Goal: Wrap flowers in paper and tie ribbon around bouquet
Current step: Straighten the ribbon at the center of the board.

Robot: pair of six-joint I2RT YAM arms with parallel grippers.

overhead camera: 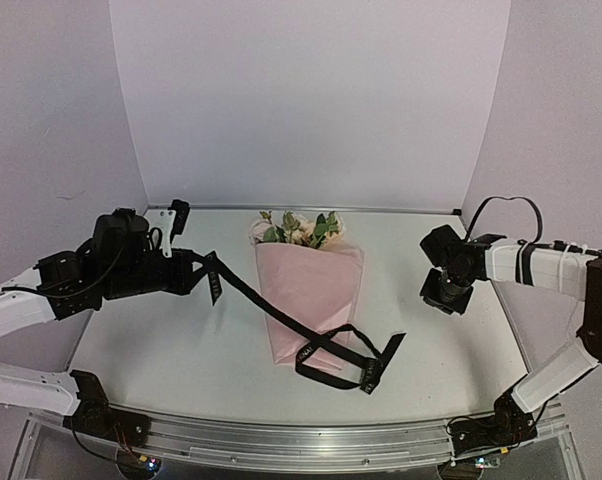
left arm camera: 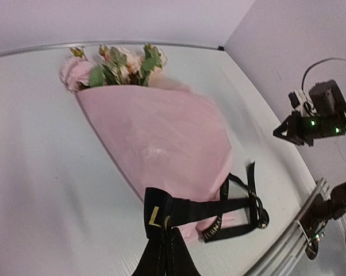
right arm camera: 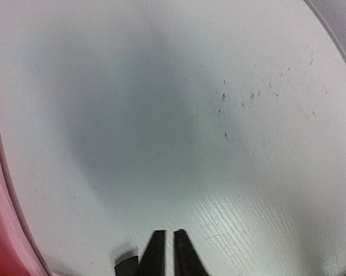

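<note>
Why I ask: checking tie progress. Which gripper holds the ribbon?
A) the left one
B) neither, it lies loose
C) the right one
A: the ribbon runs taut from the left gripper across the bouquet; the right gripper hangs apart with nothing in it.

ribbon (overhead camera: 243, 292) across bouquet (overhead camera: 311, 280), ctr table (overhead camera: 161, 340)

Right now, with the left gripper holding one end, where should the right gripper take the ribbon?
Probably the loose loops of the ribbon beside the narrow end of the bouquet, from above, on the side of the right gripper. There the strip lies clear of the paper on the table, while the left gripper holds the other end.
</note>
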